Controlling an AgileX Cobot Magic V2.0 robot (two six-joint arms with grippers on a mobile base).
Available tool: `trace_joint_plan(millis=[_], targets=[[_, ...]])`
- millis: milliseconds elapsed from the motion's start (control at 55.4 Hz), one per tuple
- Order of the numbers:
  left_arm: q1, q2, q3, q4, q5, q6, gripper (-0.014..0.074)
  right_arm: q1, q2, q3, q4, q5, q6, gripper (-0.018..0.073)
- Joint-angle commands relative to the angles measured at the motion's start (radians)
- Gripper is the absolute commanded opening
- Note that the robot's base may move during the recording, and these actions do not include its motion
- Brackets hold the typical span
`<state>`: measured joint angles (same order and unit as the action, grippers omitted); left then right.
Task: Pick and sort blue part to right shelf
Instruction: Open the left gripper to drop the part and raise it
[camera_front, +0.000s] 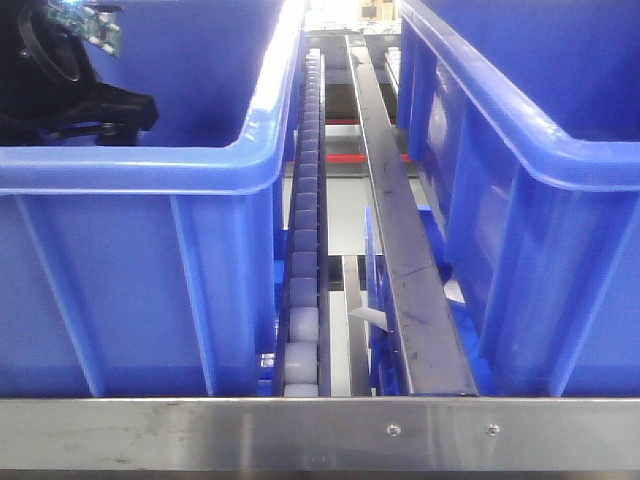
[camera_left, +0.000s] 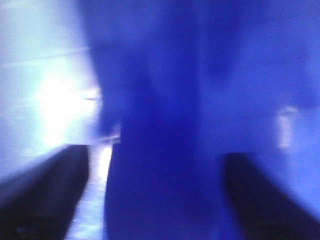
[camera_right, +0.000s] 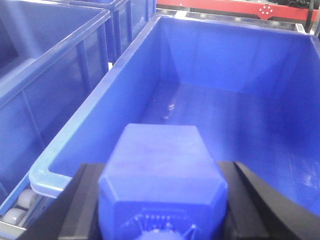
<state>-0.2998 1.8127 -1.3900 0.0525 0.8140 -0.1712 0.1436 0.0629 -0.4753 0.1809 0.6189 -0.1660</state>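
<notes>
Currently held: part (camera_right: 160, 165), clenched between the two black fingers of the right tool (camera_right: 162, 200). The grip is on opposite sides and the top face is free.
Part location: in the right tool, hanging over the near end of a bin (camera_right: 235, 45) on the shelf (camera_front: 400, 220), clear of the bin floor.
Part shape: chunky block with a flat top. Bevelled corners give an eight-sided outline, and there is fine ribbing at the edge nearest the tool.
Part material: blue moulded plastic, matte and faintly grainy.
Handling (judged): rigid, probably light and perhaps hollow. The smooth faces could slip, so the flat opposite sides are the place to hold, as here. It does not look fragile.
Bin: ahead of and below the right tool. Glossy blue plastic with a rolled rim, sloping walls and faint scuffs on the floor.
Next bin (camera_right: 50, 60): left of the right tool, with a ribbed outer wall.
Rollers (camera_right: 15, 215): below-left of the right tool, small and white, under the bin corner.
Rail (camera_front: 320, 430): flat brushed steel with two screw heads, across the shelf front.
Left tool (camera_left: 155, 160): wrist view blurred, with dark fingers either side and blue between. Cannot tell whether it is released or grasping.
</notes>
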Motion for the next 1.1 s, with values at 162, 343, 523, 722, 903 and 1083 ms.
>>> trace_joint_plan(millis=[162, 343, 523, 722, 903, 1083], targets=[[0.002, -0.124, -0.039, -0.019, -0.01, 0.036, 0.0658, -0.005, 0.016, -0.03, 0.005, -0.093, -0.001, 0.0168], [0.002, -0.314, 0.043, -0.01, -0.065, 0.057, 0.0564, -0.005, 0.016, -0.03, 0.005, -0.093, -0.001, 0.0168], [0.002, -0.587, 0.245, 0.007, -0.223, 0.057, 0.0378, -0.005, 0.016, -0.03, 0.005, -0.093, -0.001, 0.0168], [0.002, -0.865, 0.447, 0.04, -0.356, 0.057, 0.0201, -0.005, 0.016, -0.03, 0.007, -0.089, -0.001, 0.0168], [0.002, -1.085, 0.597, 0.104, -0.414, 0.057, 0.0124, -0.005, 0.016, -0.03, 0.008, -0.04, 0.0, 0.0168], [0.002, -1.276, 0.72, 0.102, -0.418, 0.04, 0.0124, -0.005, 0.024, -0.033, 0.008, -0.033, 0.023, 0.0168]])
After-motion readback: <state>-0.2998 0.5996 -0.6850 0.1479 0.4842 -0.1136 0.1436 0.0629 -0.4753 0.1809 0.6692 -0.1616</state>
